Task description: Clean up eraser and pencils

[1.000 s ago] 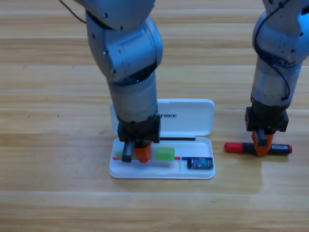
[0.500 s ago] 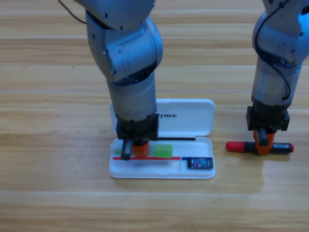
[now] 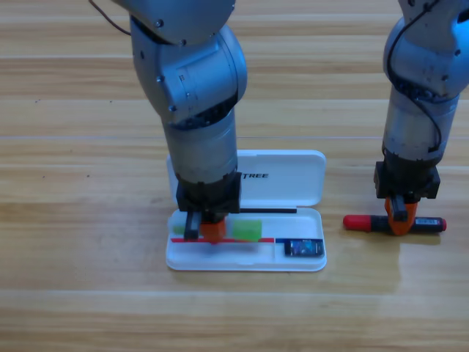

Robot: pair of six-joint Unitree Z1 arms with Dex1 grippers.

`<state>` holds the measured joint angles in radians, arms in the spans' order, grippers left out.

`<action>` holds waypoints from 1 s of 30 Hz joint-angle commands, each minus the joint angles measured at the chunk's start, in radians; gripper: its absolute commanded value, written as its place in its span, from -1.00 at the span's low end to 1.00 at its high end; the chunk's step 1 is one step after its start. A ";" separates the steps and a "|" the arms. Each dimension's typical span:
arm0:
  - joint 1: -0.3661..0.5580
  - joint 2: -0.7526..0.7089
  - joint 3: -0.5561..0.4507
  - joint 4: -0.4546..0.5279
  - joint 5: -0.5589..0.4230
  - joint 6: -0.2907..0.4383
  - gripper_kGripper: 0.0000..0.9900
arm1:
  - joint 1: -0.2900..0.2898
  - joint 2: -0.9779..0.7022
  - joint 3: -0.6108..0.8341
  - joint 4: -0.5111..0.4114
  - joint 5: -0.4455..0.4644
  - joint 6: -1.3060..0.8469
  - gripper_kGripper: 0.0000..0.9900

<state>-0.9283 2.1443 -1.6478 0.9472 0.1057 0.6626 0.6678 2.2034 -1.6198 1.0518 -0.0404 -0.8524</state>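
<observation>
From above, the white case lies open on the wooden table, and its raised lid reads "TREE", the start of the word hidden behind the left arm. The left gripper points down into the tray's long compartment, right over the green stick; whether its jaws are parted or clamped I can't tell from here. Compared with a second ago, that gripper sits a touch higher in the tray and the green stick shows a little further up too. The eraser rests in the small compartment at the tray's right end, its bluish label up, print unreadable. Over on the right, well apart from the case, the right gripper straddles the red-capped marker lying on the table, orange jaws closed around its black barrel. The marker has barely moved since a second ago.
</observation>
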 commanded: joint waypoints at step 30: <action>0.144 -0.296 0.023 0.102 0.043 -0.037 1.00 | 0.223 -0.114 -0.256 0.301 0.036 0.108 -1.00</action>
<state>-0.9111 1.9758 -1.6505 1.0366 0.1409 0.6016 0.7814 1.9902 -1.7792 1.3040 -0.0103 -0.7807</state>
